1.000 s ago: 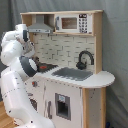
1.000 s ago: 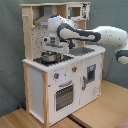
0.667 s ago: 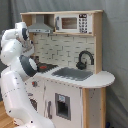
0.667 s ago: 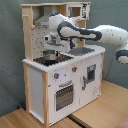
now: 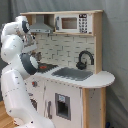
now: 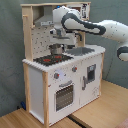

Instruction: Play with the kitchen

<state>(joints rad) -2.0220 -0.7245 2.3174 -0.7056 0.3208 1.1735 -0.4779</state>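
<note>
The kitchen (image 6: 60, 85) is a white and light-wood toy unit with a red-ringed black hob (image 6: 50, 60), a grey sink (image 5: 72, 74), a black tap (image 5: 85, 59), an oven door (image 6: 62, 96) and knobs (image 6: 56, 76). In the second exterior view my gripper (image 6: 58, 41) points down over the hob's back right, in front of the dotted backboard (image 6: 40, 42). It is shut on a small silver pot (image 6: 57, 49), which hangs just above the hob. In the first exterior view my own arm (image 5: 22, 62) partly hides the gripper and the pot.
A hood (image 5: 42, 25) and a toy microwave (image 5: 72, 23) sit above the worktop, close over my wrist. The rounded counter end (image 5: 102, 79) juts out beside the sink. The unit stands on a wooden floor (image 6: 102, 110) before a grey curtain.
The gripper has risen and shifted toward the sink side, carrying the silver pot up off the hob.
</note>
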